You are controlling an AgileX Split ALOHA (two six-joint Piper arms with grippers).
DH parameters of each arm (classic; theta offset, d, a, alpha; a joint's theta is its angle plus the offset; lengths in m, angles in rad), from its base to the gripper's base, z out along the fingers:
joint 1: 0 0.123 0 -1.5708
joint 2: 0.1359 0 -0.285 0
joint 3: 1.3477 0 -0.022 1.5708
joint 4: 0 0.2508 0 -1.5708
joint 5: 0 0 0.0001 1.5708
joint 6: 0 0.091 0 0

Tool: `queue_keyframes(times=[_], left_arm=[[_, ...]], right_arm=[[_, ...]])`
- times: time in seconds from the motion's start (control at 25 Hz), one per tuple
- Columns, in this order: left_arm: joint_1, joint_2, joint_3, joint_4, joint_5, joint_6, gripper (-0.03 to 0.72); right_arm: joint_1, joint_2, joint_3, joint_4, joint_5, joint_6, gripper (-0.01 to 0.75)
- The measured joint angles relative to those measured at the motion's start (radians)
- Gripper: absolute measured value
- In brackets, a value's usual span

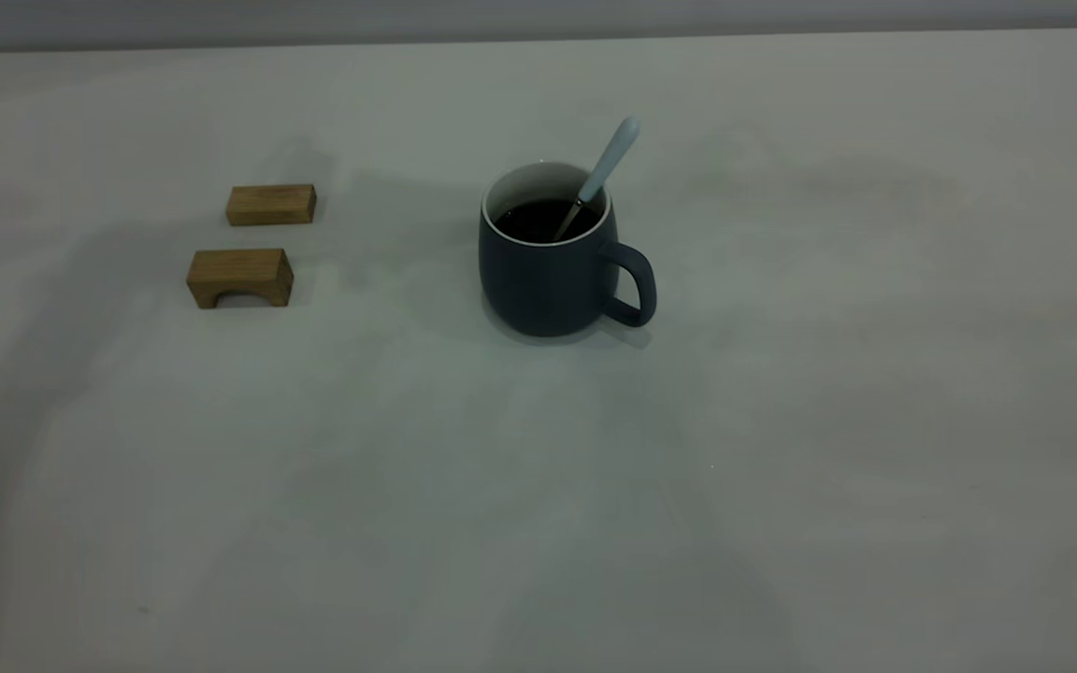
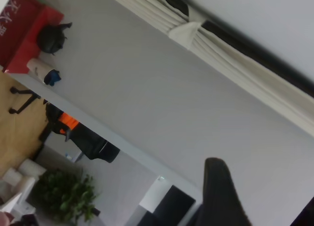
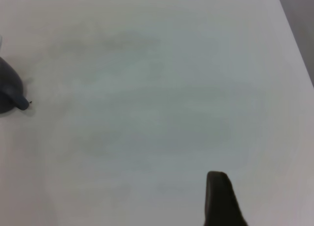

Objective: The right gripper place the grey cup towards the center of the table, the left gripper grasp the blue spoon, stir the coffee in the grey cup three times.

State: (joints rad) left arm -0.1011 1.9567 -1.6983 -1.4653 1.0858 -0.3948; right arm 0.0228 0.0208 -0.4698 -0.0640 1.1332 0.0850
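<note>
Matte table w/ rounded grey cup, slim blue spoon inside; pincers' state unclear.

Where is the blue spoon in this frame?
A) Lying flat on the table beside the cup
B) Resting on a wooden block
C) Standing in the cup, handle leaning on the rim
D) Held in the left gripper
C: the spoon stands in the cup, bowl in the coffee, no gripper touching it.

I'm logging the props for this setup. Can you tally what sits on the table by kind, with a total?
Tan wooden blocks: 2, a plain rectangular block and an arched block
Dark slate-grey ceramic cup with a loop handle, holding dark coffee: 1
Pale-blue-handled metal spoon, standing in the cup: 1
Total: 4 things on the off-white table
</note>
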Motion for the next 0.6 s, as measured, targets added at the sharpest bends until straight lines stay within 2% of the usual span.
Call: queue_keyframes(times=[0.08, 0.24, 0.48, 0.6], left_arm=[[0.007, -0.033, 0.003, 0.017, 0.004, 0.078, 0.533], [0.071, -0.128, 0.004, 0.099, 0.017, 0.331, 0.533], [0.250, -0.262, 0.004, 0.136, 0.082, 0.656, 0.533], [0.350, -0.279, 0.004, 0.137, 0.082, 0.717, 0.533]], right_arm=[[0.000, 0.000, 0.000, 0.000, 0.000, 0.000, 0.489], [0.000, 0.000, 0.000, 0.000, 0.000, 0.000, 0.489], [0.000, 0.000, 0.000, 0.000, 0.000, 0.000, 0.489], [0.000, 0.000, 0.000, 0.000, 0.000, 0.000, 0.489]])
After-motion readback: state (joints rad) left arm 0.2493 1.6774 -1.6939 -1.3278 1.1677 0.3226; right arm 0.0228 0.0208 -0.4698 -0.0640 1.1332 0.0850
